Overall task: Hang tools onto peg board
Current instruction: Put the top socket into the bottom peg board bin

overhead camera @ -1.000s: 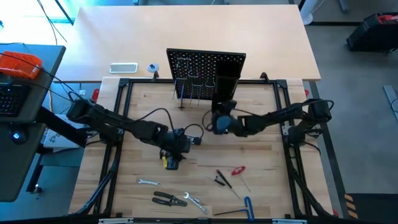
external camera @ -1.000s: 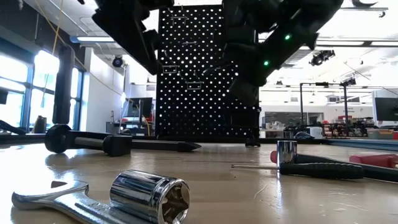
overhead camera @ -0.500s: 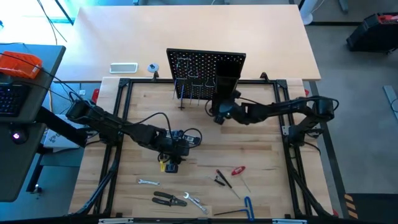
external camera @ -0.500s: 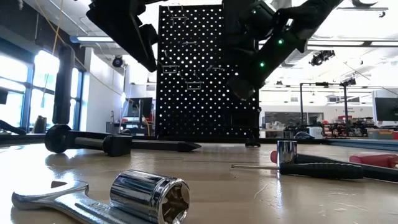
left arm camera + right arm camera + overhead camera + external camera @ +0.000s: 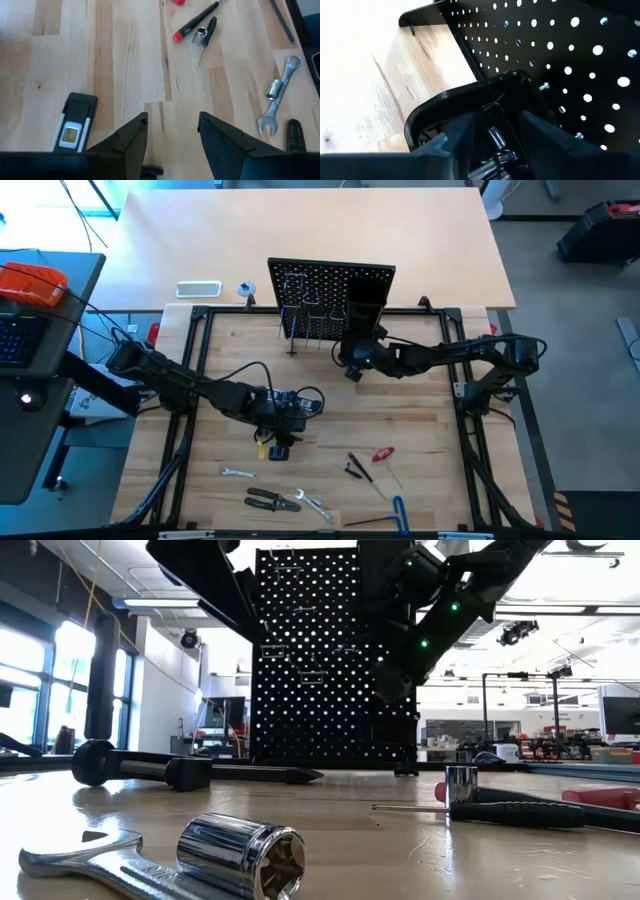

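The black peg board [image 5: 330, 285] stands upright at the table's far side, with a black box-shaped holder [image 5: 470, 100] on its right part. My right gripper [image 5: 495, 125] hovers open right at the holder's open top, one finger to each side; small metal bits [image 5: 495, 137] lie inside. My left gripper [image 5: 172, 125] hangs open over bare wood at the table's middle. The dark level [image 5: 75, 127] lies flat on the table beside it. The other tools lie near the front edge: a wrench [image 5: 238, 473], pliers [image 5: 270, 500] and screwdrivers [image 5: 358, 465].
A blue-handled hex key [image 5: 400, 510] and a second wrench [image 5: 315, 505] lie near the front edge. In the low view a shiny socket [image 5: 240, 855] rests on a wrench. Thin hooks [image 5: 305, 328] stick out of the board's left part. Bare wood shows between the arms.
My right gripper has moved a little beside the peg board's box holder, rolling its wrist on the way. My left gripper has stayed about where it was.
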Tool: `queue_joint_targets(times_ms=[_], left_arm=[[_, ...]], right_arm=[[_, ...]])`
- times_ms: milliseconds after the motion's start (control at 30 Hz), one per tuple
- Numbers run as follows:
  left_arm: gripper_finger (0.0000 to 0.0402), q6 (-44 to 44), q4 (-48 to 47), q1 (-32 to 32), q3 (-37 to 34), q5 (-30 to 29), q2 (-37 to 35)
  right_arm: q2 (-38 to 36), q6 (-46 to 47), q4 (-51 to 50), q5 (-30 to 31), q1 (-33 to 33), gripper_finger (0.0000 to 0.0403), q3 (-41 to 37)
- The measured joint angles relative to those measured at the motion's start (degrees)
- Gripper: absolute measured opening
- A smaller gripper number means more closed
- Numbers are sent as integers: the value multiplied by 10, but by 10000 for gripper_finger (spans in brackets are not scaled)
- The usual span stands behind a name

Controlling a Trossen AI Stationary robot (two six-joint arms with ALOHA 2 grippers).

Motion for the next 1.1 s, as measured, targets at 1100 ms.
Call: queue_joint_targets(times_ms=[1100], left_arm=[[170,4,362,-43,-175,5,5]], right_arm=[[-106,86,-91,-54,237,193,0]])
